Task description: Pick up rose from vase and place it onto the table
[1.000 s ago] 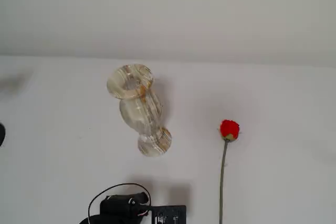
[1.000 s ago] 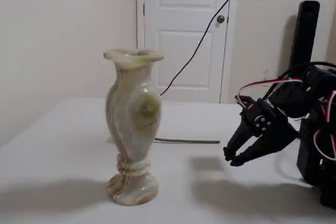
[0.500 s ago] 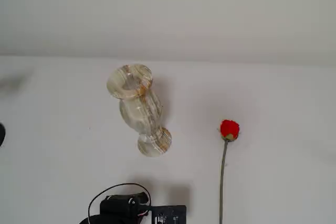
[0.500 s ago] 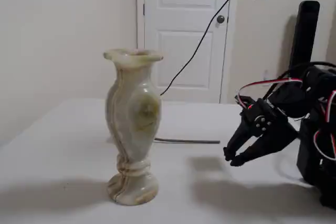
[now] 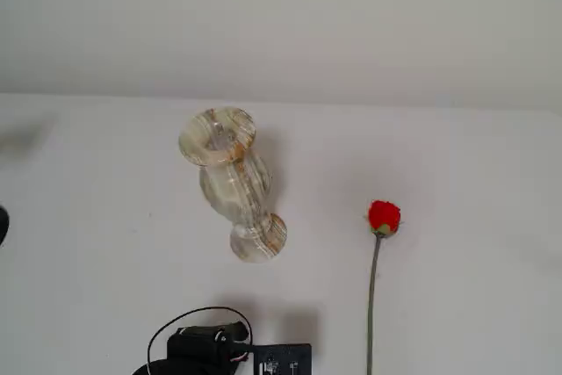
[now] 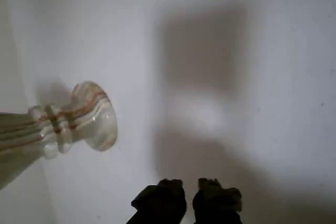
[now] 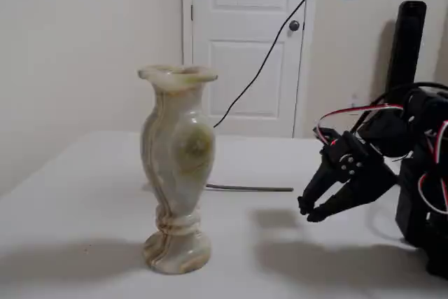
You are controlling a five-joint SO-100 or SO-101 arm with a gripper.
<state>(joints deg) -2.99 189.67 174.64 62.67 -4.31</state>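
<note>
From above in a fixed view, the vase (image 5: pixel 231 183) stands upright on the white table (image 5: pixel 457 217), cream stone streaked with tan, its flared rim open toward the camera and its round foot toward six o'clock. The mouth looks hollow and bare inside. The rose (image 5: pixel 383 216) lies flat on the table at about three o'clock from the vase and well apart from it, a small bright red bud with a thin grey-green stem running straight toward six o'clock. A dark part of the arm shows at the bottom edge.

In the wrist view the vase (image 6: pixel 63 127) enters from nine o'clock, its banded waist and round foot smooth and glossy. The gripper (image 6: pixel 189 192) sits at six o'clock, two dark tips side by side, nearly together with a thin gap and nothing between them, above the smooth table (image 6: pixel 252 77).

In the other fixed view the vase (image 7: pixel 176 173) rises tall, bulging body over a narrow ringed waist. Behind it, the stem lies on the table (image 7: pixel 84 194). The gripper (image 7: pixel 309 209) hangs at three o'clock, tips close, clear of the vase.
</note>
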